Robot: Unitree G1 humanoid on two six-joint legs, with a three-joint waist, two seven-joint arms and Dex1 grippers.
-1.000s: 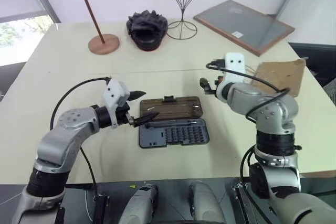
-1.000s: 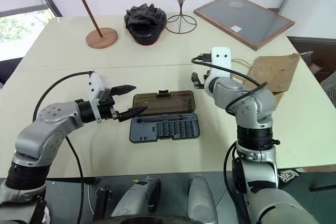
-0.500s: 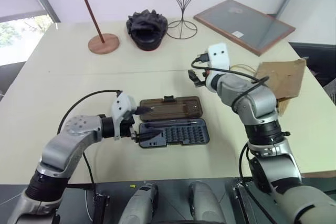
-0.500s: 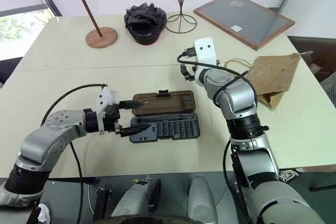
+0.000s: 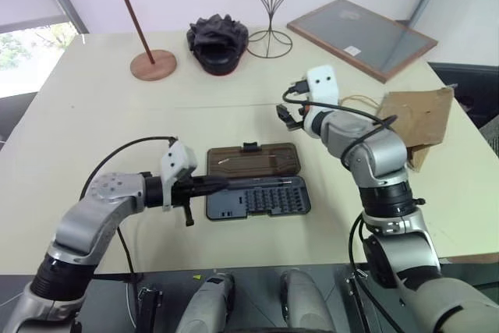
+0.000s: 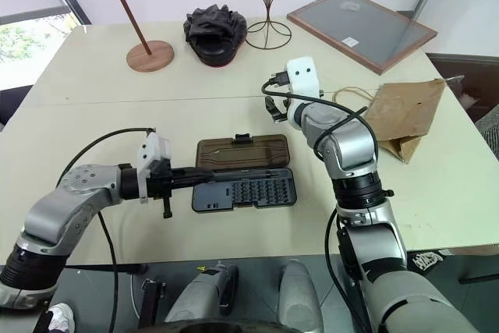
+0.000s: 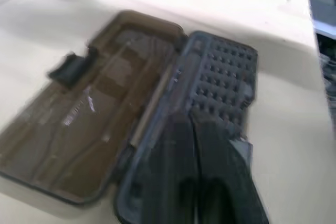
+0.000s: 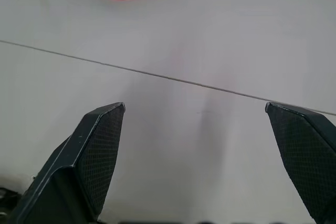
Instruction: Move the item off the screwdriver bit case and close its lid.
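Note:
The screwdriver bit case (image 5: 261, 196) lies open in the middle of the table, its bit rows facing up. Its smoky-brown lid (image 5: 253, 160) lies flat on the far side, the black latch tab on its far edge. The item, a tan paper bag (image 5: 417, 118), sits on the table to the right, clear of the case. My left gripper (image 5: 221, 183) is shut, pointing right over the case's left end, and nothing shows between its fingers (image 7: 194, 150). My right gripper (image 8: 197, 129) hangs open over bare table beyond the lid's right end.
At the back stand a wooden disc stand (image 5: 153, 64), a black lumpy cap (image 5: 217, 37), a wire stand (image 5: 270, 40) and a wood-framed grey panel (image 5: 361, 37). A seam (image 8: 173, 80) crosses the tabletop beyond the case.
My left gripper has closed from wide open and sunk a little toward the case's left end. My right arm swung left early on and has held still since.

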